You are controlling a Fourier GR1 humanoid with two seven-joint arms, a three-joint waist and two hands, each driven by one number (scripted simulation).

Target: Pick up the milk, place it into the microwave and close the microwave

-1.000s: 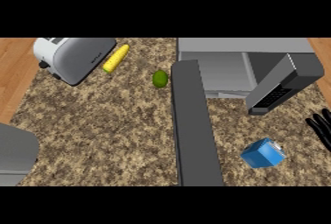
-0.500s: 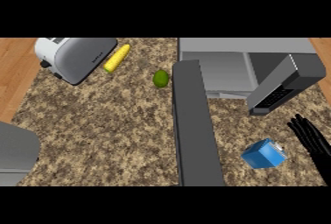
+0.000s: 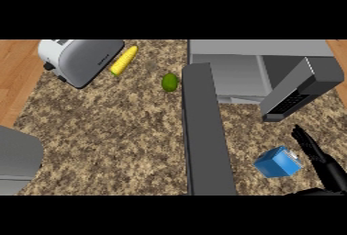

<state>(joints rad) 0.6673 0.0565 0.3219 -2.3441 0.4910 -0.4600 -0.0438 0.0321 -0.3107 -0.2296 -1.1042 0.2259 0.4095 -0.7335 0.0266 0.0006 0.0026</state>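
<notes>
The milk (image 3: 278, 162) is a small blue carton with a white label, lying on the speckled counter at the lower right. My right hand (image 3: 320, 159) is open just to the carton's right, fingers straight and pointing up and away, apart from the carton by a small gap. The microwave (image 3: 261, 71) stands at the top right, its cavity exposed. Its door (image 3: 206, 131) swings out toward me as a long dark slab left of the milk. My left hand does not show.
A silver toaster (image 3: 79, 59) sits at the top left with a yellow corn cob (image 3: 124, 60) beside it. A green avocado (image 3: 169, 82) lies near the door's far end. A grey object (image 3: 17, 160) fills the lower left edge.
My right hand has moved left and down from the right edge toward the milk carton, staying open. The carton and door have not moved.
</notes>
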